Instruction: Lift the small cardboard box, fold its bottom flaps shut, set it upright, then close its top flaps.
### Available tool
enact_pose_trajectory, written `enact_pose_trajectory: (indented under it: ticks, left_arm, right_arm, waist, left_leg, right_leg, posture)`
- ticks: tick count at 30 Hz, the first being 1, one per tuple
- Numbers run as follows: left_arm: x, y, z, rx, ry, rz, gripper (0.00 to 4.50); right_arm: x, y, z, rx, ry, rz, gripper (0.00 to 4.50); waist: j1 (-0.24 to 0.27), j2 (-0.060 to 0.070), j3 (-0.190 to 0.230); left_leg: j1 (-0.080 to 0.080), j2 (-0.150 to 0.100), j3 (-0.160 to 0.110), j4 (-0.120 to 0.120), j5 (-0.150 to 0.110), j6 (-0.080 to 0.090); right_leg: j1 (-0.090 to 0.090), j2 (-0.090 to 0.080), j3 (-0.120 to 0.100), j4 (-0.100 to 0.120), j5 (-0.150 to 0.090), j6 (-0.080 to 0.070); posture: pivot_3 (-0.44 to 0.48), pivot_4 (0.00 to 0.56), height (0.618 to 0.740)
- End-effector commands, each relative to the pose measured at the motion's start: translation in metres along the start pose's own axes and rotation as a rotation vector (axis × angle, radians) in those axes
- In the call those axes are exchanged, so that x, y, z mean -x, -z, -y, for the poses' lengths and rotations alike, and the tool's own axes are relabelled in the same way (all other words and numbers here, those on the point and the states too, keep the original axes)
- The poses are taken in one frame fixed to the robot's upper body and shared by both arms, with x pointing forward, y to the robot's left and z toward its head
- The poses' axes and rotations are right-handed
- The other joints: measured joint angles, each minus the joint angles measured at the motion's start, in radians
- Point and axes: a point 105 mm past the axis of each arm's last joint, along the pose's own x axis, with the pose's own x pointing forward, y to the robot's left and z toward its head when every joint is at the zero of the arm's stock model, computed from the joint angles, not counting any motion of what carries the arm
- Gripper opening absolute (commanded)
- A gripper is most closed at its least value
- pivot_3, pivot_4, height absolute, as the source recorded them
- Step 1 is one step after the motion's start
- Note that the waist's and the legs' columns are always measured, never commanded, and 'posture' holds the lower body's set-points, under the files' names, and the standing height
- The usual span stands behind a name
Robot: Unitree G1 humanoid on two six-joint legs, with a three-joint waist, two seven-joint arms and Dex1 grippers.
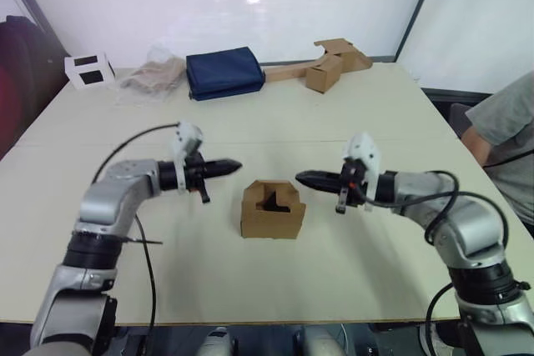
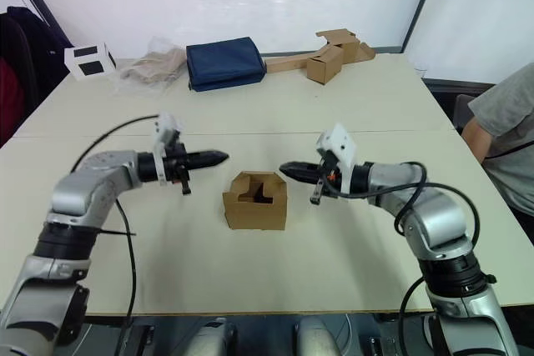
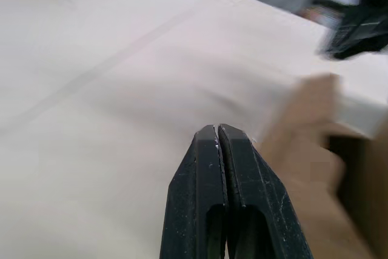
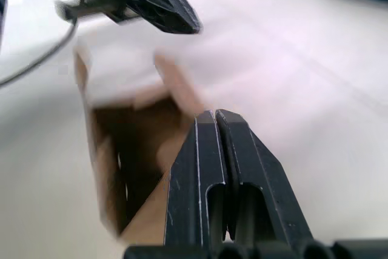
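The small cardboard box [image 1: 272,210] stands on the table [image 1: 359,114] between my two arms, its top open with flaps partly folded inward. My left gripper [image 1: 236,166] hovers shut just above and left of the box, pointing toward it. My right gripper [image 1: 300,178] is shut too, its tip level with the box's upper right edge and a short gap away. Neither gripper touches the box. In the right wrist view the box's open top [image 4: 127,150] lies just beyond my shut fingers [image 4: 206,150], with the left gripper [image 4: 176,19] across from it.
At the table's far side lie a navy blue folded cloth [image 1: 224,72], a crumpled plastic bag [image 1: 152,78], a white box with black squares [image 1: 89,70] and a strip of joined cardboard pieces [image 1: 321,64]. A person in a grey shirt [image 1: 506,139] sits at the right edge.
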Motion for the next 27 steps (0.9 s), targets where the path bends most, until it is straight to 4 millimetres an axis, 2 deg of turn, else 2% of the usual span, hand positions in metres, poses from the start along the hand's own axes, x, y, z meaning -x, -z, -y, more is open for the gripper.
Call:
enact_pose_trajectory:
  ticks: [1, 6, 9, 12, 16, 21, 27]
  left_arm:
    - [0.001, 0.002, -0.021, 0.020, -0.057, 0.021, 0.03]
    - [-0.015, 0.034, -0.026, 0.048, -0.035, -0.061, 0.03]
    - [-0.023, 0.049, -0.024, 0.053, -0.006, -0.097, 0.03]
    - [-0.031, 0.058, -0.018, 0.061, 0.037, -0.116, 0.03]
    - [-0.036, 0.064, -0.007, 0.072, 0.089, -0.122, 0.03]
    - [-0.036, 0.069, 0.004, 0.086, 0.133, -0.138, 0.03]
    - [-0.032, 0.071, 0.016, 0.102, 0.167, -0.146, 0.03]
  right_arm:
    - [0.002, -0.022, -0.017, 0.010, -0.077, 0.043, 0.00]
    - [-0.006, -0.029, -0.048, 0.030, -0.185, 0.034, 0.00]
    - [-0.012, -0.016, -0.068, 0.067, -0.240, -0.042, 0.00]
    - [-0.016, -0.004, -0.080, 0.098, -0.256, -0.096, 0.00]
    - [-0.019, -0.001, -0.083, 0.126, -0.244, -0.105, 0.00]
    - [-0.025, 0.011, -0.074, 0.220, -0.198, -0.173, 0.00]
    - [-0.030, 0.018, -0.066, 0.251, -0.173, -0.182, 0.00]
  waist:
    - [-0.001, 0.000, 0.000]
    - [-0.004, 0.000, 0.000]
    - [-0.003, 0.000, 0.000]
    - [-0.002, 0.000, 0.000]
    - [-0.003, 0.000, 0.000]
    - [-0.004, 0.000, 0.000]
    - [-0.003, 0.000, 0.000]
  left_leg:
    - [0.000, 0.000, 0.000, 0.000, 0.000, 0.000]
    - [0.000, 0.000, 0.000, 0.000, 0.000, 0.000]
    - [-0.001, 0.000, 0.000, 0.000, 0.000, 0.000]
    - [-0.001, 0.000, 0.000, 0.000, 0.000, 0.000]
    - [-0.001, 0.000, 0.000, 0.001, 0.000, 0.000]
    - [-0.001, 0.000, 0.000, 0.000, 0.000, 0.000]
    - [-0.001, 0.000, 0.000, 0.001, 0.000, 0.000]
  right_leg:
    - [0.000, 0.000, 0.000, 0.000, 0.000, 0.000]
    - [-0.001, 0.000, 0.000, 0.000, 0.000, 0.000]
    - [-0.001, 0.000, 0.000, 0.000, 0.000, 0.000]
    - [-0.001, 0.000, 0.000, 0.000, 0.000, 0.000]
    - [-0.001, 0.000, 0.000, 0.000, 0.000, 0.000]
    - [-0.002, 0.000, 0.000, 0.000, 0.000, 0.000]
    - [-0.001, 0.000, 0.000, 0.000, 0.000, 0.000]
  posture:
    - [0.000, 0.150, 0.740]
    - [0.000, 0.150, 0.740]
    - [0.000, 0.150, 0.740]
    - [0.000, 0.150, 0.740]
    - [0.000, 0.150, 0.740]
    - [0.000, 0.150, 0.740]
    - [0.000, 0.150, 0.740]
